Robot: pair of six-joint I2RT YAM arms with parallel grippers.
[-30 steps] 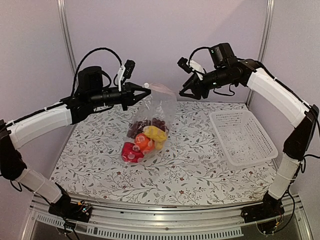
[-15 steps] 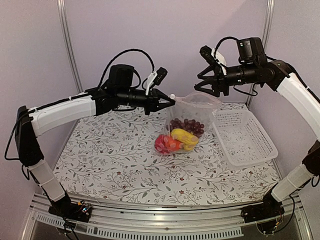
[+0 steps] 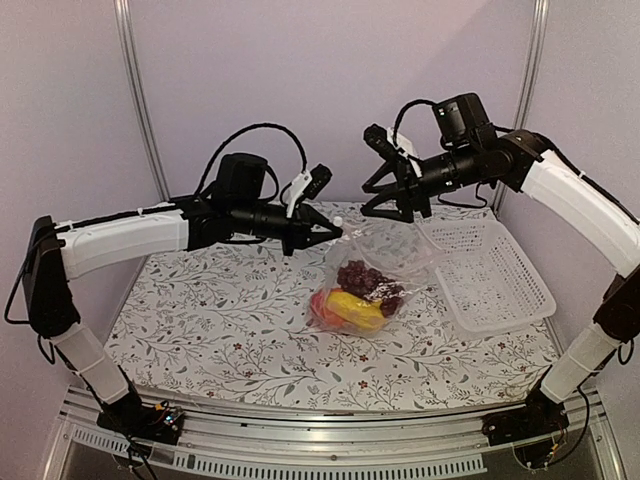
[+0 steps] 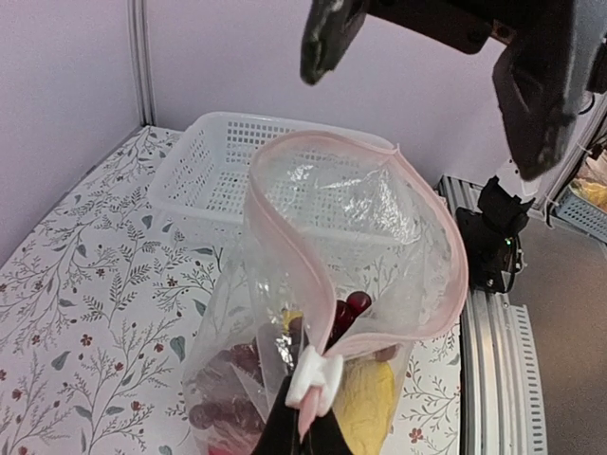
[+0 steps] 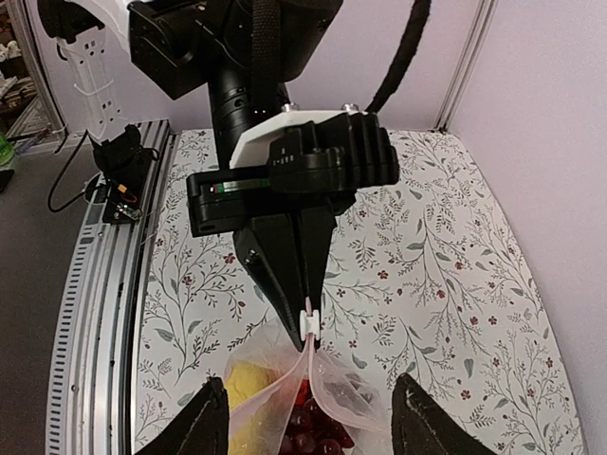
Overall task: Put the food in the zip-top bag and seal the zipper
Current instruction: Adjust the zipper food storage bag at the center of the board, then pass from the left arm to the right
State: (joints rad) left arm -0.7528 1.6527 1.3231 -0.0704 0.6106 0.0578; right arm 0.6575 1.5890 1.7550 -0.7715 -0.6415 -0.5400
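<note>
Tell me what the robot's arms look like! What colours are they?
Both the left arm and right arm have long white shells with black joints. Black cables loop over each wrist, near a small camera. The jaws are black, pointed and wedge-shaped.

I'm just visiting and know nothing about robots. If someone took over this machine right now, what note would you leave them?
Left end effector: shut, pinching the white tab at one end of the zipper, holding the zip-top bag up.
Right end effector: open, holding nothing, facing the bag's mouth.
Food: grapes, banana and red pepper sit low in the bag, near the table, beside the white mesh basket.
Done: visible food is bagged.
Left: the mouth gapes; seal the zipper.
</note>
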